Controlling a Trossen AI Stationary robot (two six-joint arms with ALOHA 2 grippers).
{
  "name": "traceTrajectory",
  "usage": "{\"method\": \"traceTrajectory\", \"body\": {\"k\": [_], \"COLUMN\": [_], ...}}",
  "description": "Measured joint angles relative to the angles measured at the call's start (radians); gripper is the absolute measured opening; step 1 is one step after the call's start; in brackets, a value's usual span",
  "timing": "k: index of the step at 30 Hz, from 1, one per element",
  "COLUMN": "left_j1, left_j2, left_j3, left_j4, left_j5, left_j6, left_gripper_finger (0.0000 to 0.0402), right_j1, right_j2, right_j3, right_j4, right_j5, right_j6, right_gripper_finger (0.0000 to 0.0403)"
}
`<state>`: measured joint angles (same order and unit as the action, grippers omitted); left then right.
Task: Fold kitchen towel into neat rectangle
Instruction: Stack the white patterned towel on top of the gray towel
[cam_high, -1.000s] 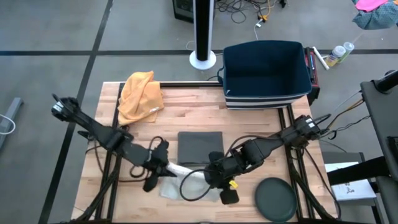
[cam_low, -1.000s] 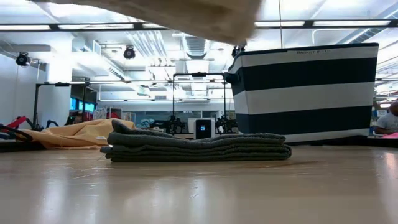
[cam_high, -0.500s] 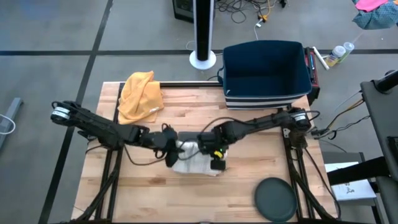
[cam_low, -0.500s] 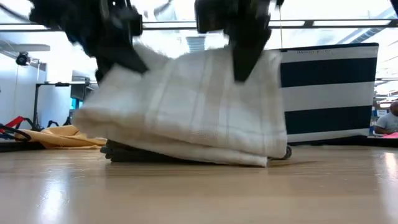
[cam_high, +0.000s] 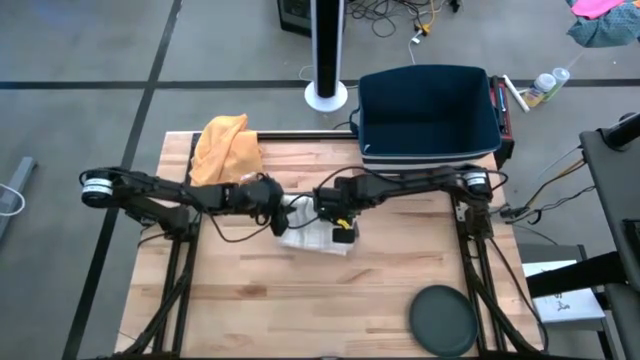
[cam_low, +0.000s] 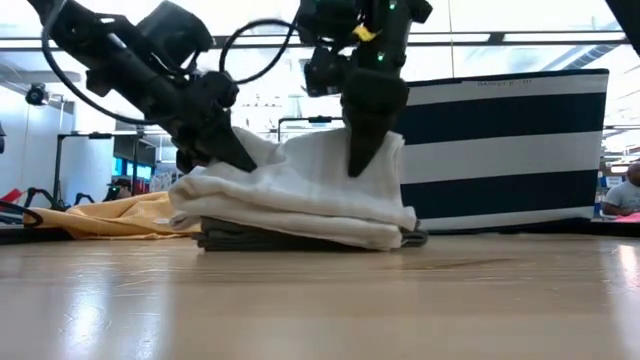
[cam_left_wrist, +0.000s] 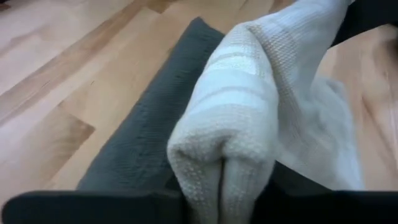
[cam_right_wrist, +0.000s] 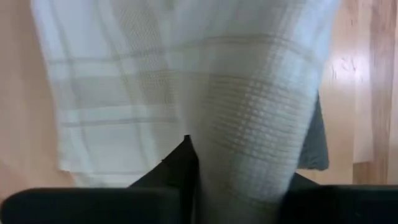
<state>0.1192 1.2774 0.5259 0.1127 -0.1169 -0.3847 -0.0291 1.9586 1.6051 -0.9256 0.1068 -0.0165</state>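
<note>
The white kitchen towel (cam_low: 300, 195) lies folded on top of a grey folded towel (cam_low: 290, 238) near the middle of the worktop (cam_high: 250, 290), toward its far edge, probably so finished pieces stack in one pile. The left gripper (cam_low: 225, 150) is at one upper corner and the right gripper (cam_low: 365, 150) the other; both wrist views show cloth bunched between the fingers, but each is opening to release the towel onto the pile. Counted: two arms, one white towel, one grey towel, one orange cloth (cam_high: 225, 150) at the far left corner, one striped bin (cam_high: 428, 118) at the far edge, one dark round disc (cam_high: 442, 318) near the front right corner
</note>
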Motion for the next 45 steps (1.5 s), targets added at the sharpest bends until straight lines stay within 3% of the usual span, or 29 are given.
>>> {"method": "traceTrajectory", "body": {"k": [4,10,20,25,29,32,35,38,41,45], "left_j1": [0.036,0.088,0.134,0.100,0.002,-0.099,-0.175,-0.193,-0.193,-0.198], "left_j2": [0.000,-0.020,-0.134,-0.254,-0.327,-0.351,-0.341,-0.302,-0.255,-0.187], "left_j3": [0.002,0.003,0.003,-0.014,-0.112,-0.198,-0.264,-0.285,-0.274,-0.264], "left_j4": [-0.011,-0.029,-0.069,-0.116,-0.066,-0.001,0.105,0.159,0.173,0.243], "left_j5": [0.032,0.031,0.031,0.136,0.212,0.169,0.015,-0.095,-0.106,-0.016], "left_j6": [0.040,0.107,0.264,0.303,0.287,0.270,0.271,0.278,0.290,0.298], "left_gripper_finger": [0.0137,0.0202,0.0279,0.0281,0.0270,0.0260,0.0253,0.0247,0.0242,0.0235], "right_j1": [-0.022,-0.037,-0.035,0.023,0.100,0.156,0.193,0.206,0.207,0.208], "right_j2": [0.014,0.015,0.013,0.007,0.007,0.007,0.013,0.036,0.056,0.056], "right_j3": [0.000,0.001,0.064,0.103,0.054,0.005,-0.008,-0.008,-0.010,-0.013], "right_j4": [0.000,-0.004,-0.043,-0.085,-0.009,0.098,0.173,0.190,0.174,0.162], "right_j5": [0.018,0.155,0.168,0.168,0.133,0.129,0.145,0.230,0.247,0.210], "right_j6": [-0.013,-0.042,-0.076,-0.016,0.031,0.087,0.140,0.174,0.225,0.288], "right_gripper_finger": [0.0143,0.0194,0.0255,0.0265,0.0265,0.0262,0.0258,0.0249,0.0237,0.0217]}}
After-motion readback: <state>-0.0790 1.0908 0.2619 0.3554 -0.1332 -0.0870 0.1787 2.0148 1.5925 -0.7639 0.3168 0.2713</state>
